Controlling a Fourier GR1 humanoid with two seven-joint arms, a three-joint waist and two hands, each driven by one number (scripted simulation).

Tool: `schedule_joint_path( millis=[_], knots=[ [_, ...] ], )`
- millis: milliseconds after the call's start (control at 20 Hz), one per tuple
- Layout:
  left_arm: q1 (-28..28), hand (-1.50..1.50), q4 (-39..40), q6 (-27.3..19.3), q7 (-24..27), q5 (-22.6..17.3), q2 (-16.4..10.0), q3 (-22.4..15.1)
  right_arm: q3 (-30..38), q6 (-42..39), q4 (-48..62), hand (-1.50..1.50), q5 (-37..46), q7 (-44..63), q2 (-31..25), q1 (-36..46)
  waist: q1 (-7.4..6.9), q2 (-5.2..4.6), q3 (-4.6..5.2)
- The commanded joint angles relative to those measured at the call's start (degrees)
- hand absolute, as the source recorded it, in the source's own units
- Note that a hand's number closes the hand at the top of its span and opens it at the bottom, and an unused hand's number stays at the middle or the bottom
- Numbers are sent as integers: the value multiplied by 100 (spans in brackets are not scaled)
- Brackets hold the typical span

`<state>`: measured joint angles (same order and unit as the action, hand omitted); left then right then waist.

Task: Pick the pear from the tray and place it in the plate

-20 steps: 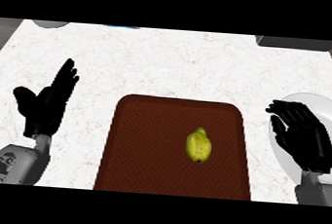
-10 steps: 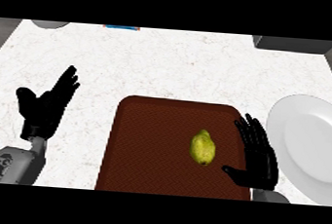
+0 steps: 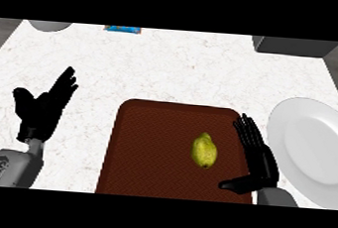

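Observation:
A yellow-green pear lies on the dark brown tray, right of the tray's middle. My right hand stands open over the tray's right edge, fingers straight and pointing away, thumb toward the pear, a small gap from it. The white plate lies on the counter just right of that hand, bare. My left hand rests open at the left, fingers up, well clear of the tray.
A grey round object, a small blue item and a dark grey box sit along the far edge of the white marbled counter. Bare counter lies between them and the tray.
My right hand moved left from over the plate to the tray's right edge, beside the pear. The plate now is clear of the hand. The left hand has stayed put.

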<state>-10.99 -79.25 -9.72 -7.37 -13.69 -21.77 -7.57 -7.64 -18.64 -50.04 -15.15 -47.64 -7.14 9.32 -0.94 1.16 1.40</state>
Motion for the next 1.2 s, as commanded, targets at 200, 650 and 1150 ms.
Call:
schedule_joint_path(
  millis=[200,650,1150],
  knots=[
    [75,0,-197,-15,-136,105,41,29,-381,-145,750,-150,795,184,-482,664,-14,-126,-147],
    [372,0,-540,59,-303,194,112,177,-757,451,421,-150,1553,976,-385,778,60,-105,-141],
    [246,0,-304,141,-222,594,504,240,-750,291,880,-150,2193,1150,-154,1223,62,-115,-142]
  ],
)
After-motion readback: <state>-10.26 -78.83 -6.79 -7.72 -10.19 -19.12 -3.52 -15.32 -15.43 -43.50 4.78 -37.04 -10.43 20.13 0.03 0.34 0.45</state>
